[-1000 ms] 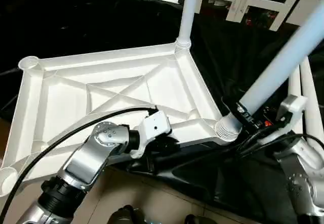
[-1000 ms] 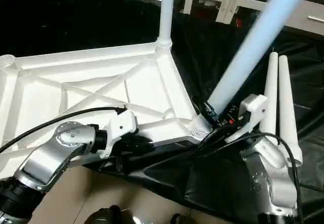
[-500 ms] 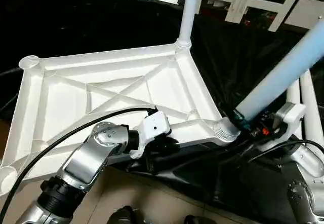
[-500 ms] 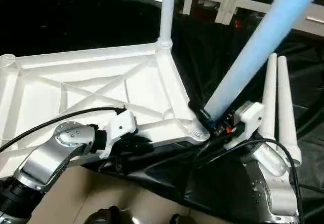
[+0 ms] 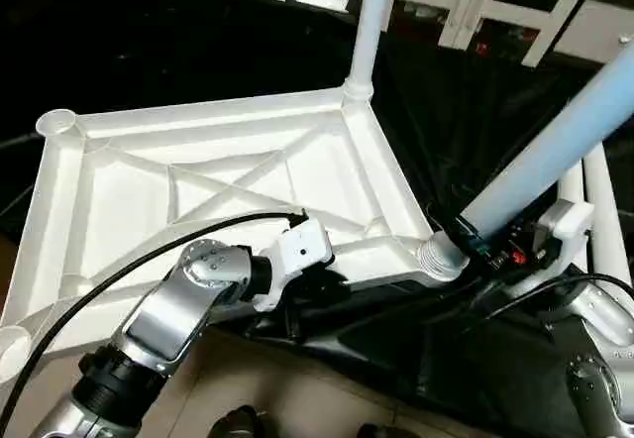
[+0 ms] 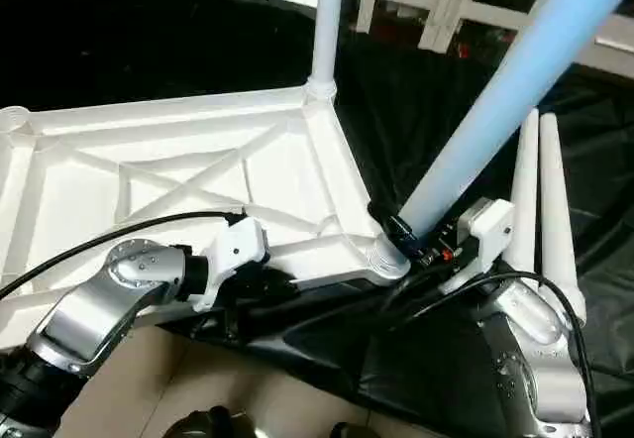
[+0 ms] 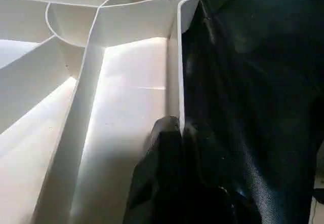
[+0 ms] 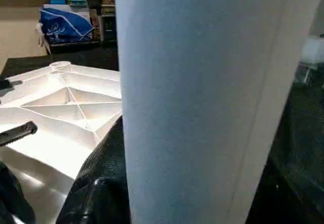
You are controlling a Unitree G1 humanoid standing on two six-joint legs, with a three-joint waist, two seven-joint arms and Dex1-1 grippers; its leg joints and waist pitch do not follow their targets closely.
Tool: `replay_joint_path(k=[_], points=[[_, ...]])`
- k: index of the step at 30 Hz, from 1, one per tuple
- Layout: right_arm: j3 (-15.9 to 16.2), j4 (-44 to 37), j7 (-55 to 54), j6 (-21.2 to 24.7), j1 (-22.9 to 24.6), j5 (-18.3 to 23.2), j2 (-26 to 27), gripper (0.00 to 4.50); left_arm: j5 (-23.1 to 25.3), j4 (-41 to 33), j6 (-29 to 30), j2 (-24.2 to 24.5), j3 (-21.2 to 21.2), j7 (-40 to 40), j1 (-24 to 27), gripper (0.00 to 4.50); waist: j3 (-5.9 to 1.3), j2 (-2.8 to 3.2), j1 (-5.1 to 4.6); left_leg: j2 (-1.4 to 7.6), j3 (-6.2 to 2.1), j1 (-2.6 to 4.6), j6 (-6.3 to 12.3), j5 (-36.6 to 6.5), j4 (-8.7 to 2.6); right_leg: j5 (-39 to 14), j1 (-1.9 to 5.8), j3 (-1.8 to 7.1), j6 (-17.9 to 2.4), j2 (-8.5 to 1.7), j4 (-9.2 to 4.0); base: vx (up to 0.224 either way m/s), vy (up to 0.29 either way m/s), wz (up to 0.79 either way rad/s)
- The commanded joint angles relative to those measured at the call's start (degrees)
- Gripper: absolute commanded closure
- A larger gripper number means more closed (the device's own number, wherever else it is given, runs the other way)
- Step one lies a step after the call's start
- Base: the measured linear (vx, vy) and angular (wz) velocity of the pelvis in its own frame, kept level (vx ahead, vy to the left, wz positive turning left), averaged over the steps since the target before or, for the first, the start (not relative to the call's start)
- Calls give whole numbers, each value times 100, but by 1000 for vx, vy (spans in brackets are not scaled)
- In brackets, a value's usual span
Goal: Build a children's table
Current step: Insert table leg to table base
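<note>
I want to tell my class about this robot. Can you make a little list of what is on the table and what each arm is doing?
Main thing: white plastic rectangular tabletop, ribbed underside up, on the black-draped work table
Leg already in: white tube leg upright in the far corner socket
Leg going in: long white tube leg, tilted, its foot at the near corner socket
Right gripper: jaws around that tilted leg
Left gripper: jaws pinched on the tabletop's edge wall
Spare legs: two white tubes lying on the cloth
</note>
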Motion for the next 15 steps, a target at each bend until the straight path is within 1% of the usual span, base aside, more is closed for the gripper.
replay_joint_path(k=[1,2,5,7,8,10,11,12,13,14,15], points=[[437,1223,-44,1229,666,-464,-73,271,-125,44,-174,-108,94,84,28,450,-23,52,-52,240,-104,74,77,-1593,-388,-709,-19,223,-1013,-228,-436,0,0,0],[406,1254,-44,1177,649,-478,-90,271,-125,48,-176,-110,94,87,26,450,-18,52,-52,243,-109,74,36,-1686,-397,-836,-25,224,-977,-232,-448,0,0,0],[395,1256,-12,1181,626,-428,-170,271,-123,57,-183,-112,90,92,21,450,-23,41,-55,246,-115,75,6,-1698,-403,-825,-27,227,-931,-227,-449,0,0,0],[498,1182,93,1240,667,-436,-283,271,-129,64,-184,-116,90,100,18,450,-23,45,-51,246,-113,81,10,-1676,-400,-735,-28,229,-938,-219,-446,0,0,0],[498,1182,93,1240,667,-436,-283,271,-129,64,-184,-116,90,100,18,450,-25,45,-51,244,-112,79,14,-1667,-398,-708,-25,228,-942,-217,-443,0,0,0],[727,1051,271,1406,794,-455,-411,271,-131,67,-183,-117,85,97,17,450,-25,43,-51,245,-113,76,35,-1626,-397,-609,-19,224,-949,-213,-439,0,0,0],[727,1051,271,1406,794,-455,-411,271,-131,67,-183,-117,85,97,17,450,-23,43,-47,247,-114,78,32,-1620,-399,-604,-18,222,-941,-213,-441,0,0,0],[796,1027,307,1449,825,-478,-442,271,-131,66,-183,-114,83,94,19,450,-26,41,-47,245,-109,83,33,-1616,-395,-586,-20,225,-941,-213,-441,0,0,0],[839,1040,261,1420,824,-548,-431,271,-132,62,-181,-110,79,85,20,450,-26,40,-48,243,-109,77,36,-1597,-395,-547,-16,223,-947,-217,-441,0,0,0],[864,1086,169,1345,791,-633,-382,271,-133,58,-180,-104,70,67,22,450,-26,53,-46,243,-113,76,28,-1609,-401,-567,-17,221,-945,-219,-443,0,0,0],[864,1086,169,1345,791,-633,-382,271,-133,58,-180,-104,70,67,22,450,-26,44,-50,244,-112,75,24,-1627,-402,-584,-16,220,-942,-219,-446,0,0,0]])
